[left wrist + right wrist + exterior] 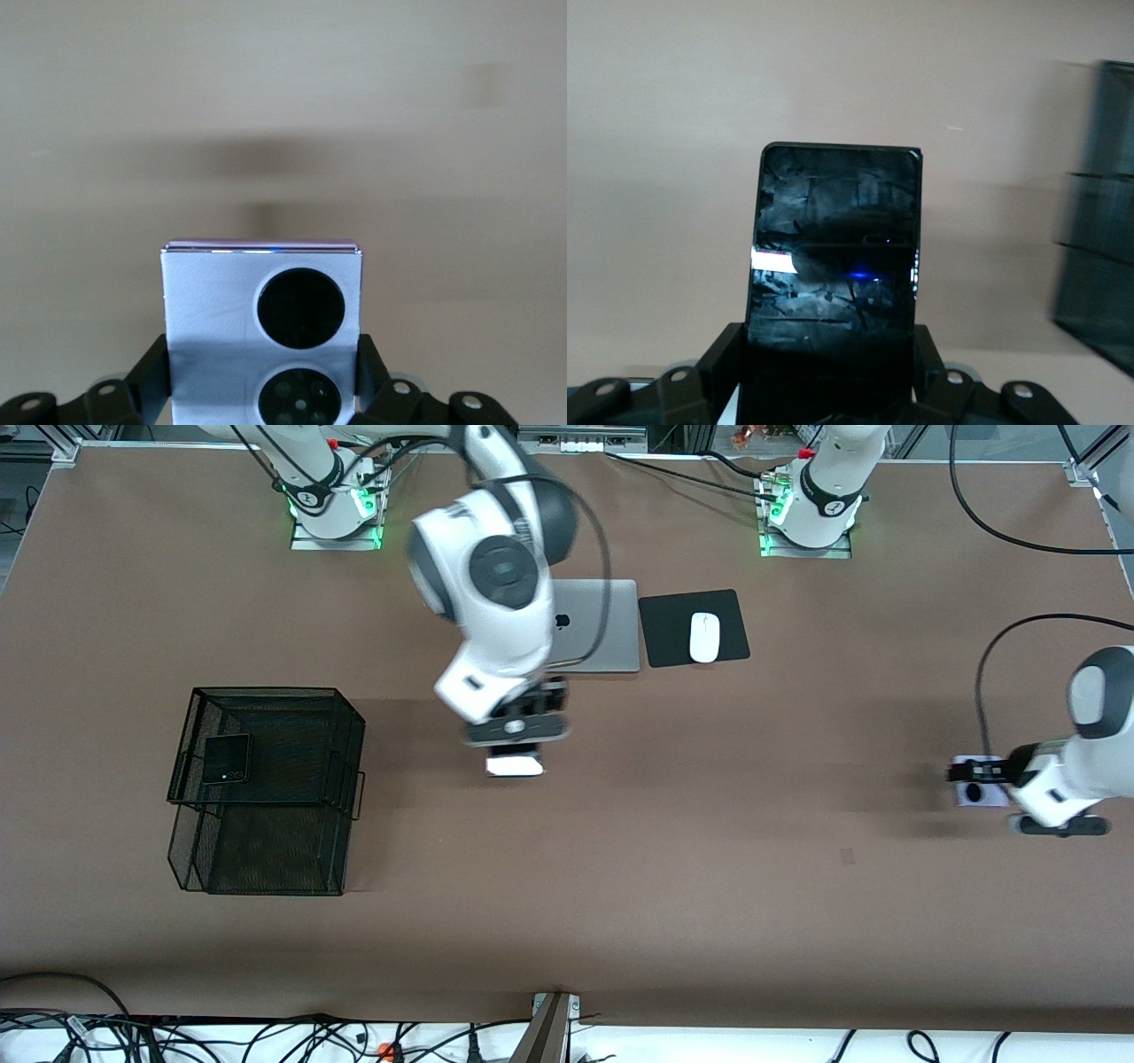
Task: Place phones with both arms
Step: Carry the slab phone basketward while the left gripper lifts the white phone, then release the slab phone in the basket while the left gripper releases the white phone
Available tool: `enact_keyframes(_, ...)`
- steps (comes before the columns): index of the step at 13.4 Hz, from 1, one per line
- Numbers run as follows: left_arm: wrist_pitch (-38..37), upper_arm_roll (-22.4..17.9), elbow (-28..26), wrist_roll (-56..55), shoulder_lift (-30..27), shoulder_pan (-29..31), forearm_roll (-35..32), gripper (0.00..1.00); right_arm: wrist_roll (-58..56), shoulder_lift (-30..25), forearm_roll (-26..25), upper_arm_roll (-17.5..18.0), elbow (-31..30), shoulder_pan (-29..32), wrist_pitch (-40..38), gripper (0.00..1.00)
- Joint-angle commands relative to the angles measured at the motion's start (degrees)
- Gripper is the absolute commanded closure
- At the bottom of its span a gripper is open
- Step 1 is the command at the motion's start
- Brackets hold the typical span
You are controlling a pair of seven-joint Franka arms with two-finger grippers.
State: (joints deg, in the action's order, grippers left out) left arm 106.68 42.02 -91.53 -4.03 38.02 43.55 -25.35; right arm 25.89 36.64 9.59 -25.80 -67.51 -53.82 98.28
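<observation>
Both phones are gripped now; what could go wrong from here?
1. The right gripper clamps only the bottom end of the slab phone, so it may pivot or slip on the way to the mesh rack.
2. The rack's upper tray already holds a black flip phone, so the slab could land on it.
3. The left gripper pinches the lilac phone by its edges near the table end; it might slip.
</observation>
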Motion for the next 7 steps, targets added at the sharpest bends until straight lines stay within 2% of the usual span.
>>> enact_keyframes(1,-2.9,2.7,0.6,-4.2,0.0,-6.9,2.1,0.93,-7.7,-12.2,-0.5,-5.5,-16.3,-0.5,1.4,1.00)
enact_keyframes(4,-2.9,3.0,3.1,-13.6,1.4,-20.2,5.7,0.93,-19.0,-21.1,-1.0,-13.6,-29.1,-0.5,5.2,1.00)
enact_keyframes(5,-2.4,3.0,3.4,-19.5,3.3,-24.6,5.9,0.93,-22.5,-22.5,-1.1,-16.3,-31.9,-0.5,6.6,1.00)
enact_keyframes(7,3.0,2.1,6.2,-29.1,6.4,-34.4,5.7,0.93,-29.2,-22.6,-0.8,-20.9,-35.3,-0.5,9.8,1.00)
